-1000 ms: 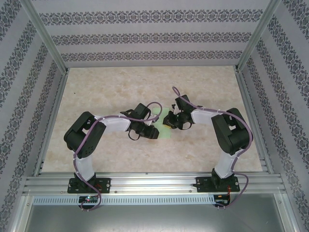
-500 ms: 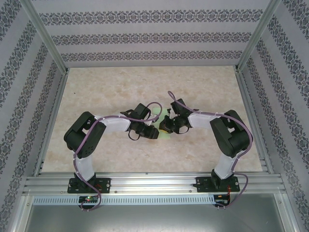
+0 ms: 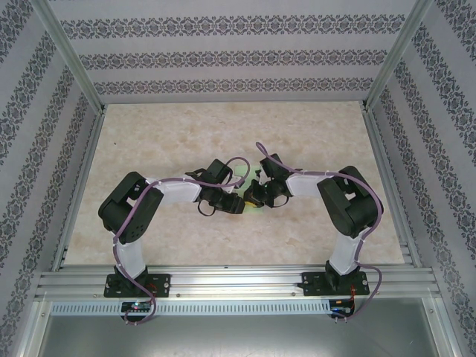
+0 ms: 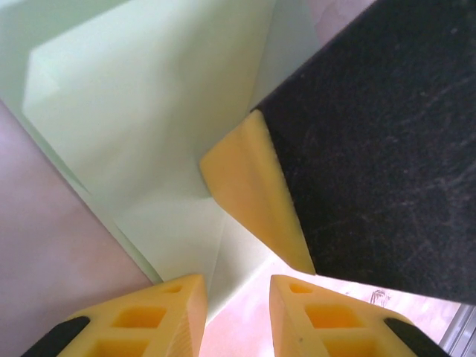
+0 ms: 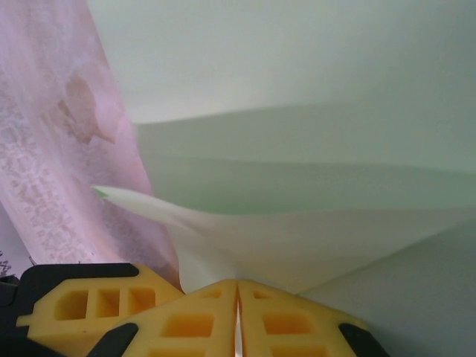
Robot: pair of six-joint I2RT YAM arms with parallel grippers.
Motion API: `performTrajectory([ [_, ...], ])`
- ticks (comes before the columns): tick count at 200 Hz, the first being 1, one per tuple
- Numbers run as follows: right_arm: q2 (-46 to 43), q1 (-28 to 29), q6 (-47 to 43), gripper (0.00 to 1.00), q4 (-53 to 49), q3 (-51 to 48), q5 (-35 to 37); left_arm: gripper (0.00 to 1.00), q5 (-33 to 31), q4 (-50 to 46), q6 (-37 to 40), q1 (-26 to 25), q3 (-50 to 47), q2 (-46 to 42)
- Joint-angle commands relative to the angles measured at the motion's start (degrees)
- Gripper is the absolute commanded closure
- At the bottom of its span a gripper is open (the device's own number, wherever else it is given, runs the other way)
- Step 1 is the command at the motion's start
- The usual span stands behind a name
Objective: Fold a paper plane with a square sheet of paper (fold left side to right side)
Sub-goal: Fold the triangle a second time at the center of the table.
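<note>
The tabletop [image 3: 149, 141] is bare marbled board, and both arms reach in to meet near its middle, a little closer to the near edge than to the far one. There is open room toward the far edge and both side edges. The only crowding is where the two claws work just beside each other.

The paper [image 4: 141, 104] lies flat under them, already folded into layers with slanted creases. Its near edge runs diagonally across bare tabletop in the left wrist view.

The left claw [image 4: 236, 290] hangs over that edge with its jaws partly apart. Paper and tabletop show through the gap and nothing is caught between the jaws.

The right claw [image 5: 238, 297] is pinched tight on a raised flap, which curls up from the sheet into its closed tips.

This looks like a side fold midway, with the flap lifted but not yet laid down. The next move likely calls for carrying the flap across until its edge meets the opposite side, lowering it flat, then pressing the crease. The left claw would need to pin the lower layers, and the right needs a path that clears it.
</note>
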Motion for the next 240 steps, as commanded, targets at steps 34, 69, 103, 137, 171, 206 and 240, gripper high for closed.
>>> performTrajectory([
  [34,2.28,-0.7,-3.87,0.88,-5.4,2.83,6.25,0.69,-3.34,-0.99,0.83,-0.81,-2.59,3.56],
  [69,2.09,-2.15,-4.81,0.88,-6.63,4.41,7.02,0.69,-3.66,-1.11,0.97,-1.12,-2.9,3.49],
  [103,2.16,-3.41,-5.71,0.88,-7.63,5.5,7.66,0.69,-4.08,-1.29,1.06,-1.35,-2.88,3.8],
  [137,2.68,-4.72,-6.59,0.88,-8.1,6.12,8.18,0.69,-4.22,-1.2,0.98,-1.55,-2.9,3.86],
  [171,3.4,-6.22,-7.86,0.88,-9.3,7.38,8.82,0.69,-4.35,-1.38,1.06,-1.75,-2.98,3.63],
  [206,4.11,-7.72,-9.23,0.87,-10.65,8.73,9.27,0.69,-4.52,-1.46,1.05,-1.86,-3.13,3.31],
  [240,4.94,-9.32,-10.66,0.88,-11.64,9.77,9.83,0.69,-4.59,-1.46,0.98,-1.95,-3.26,3.19],
])
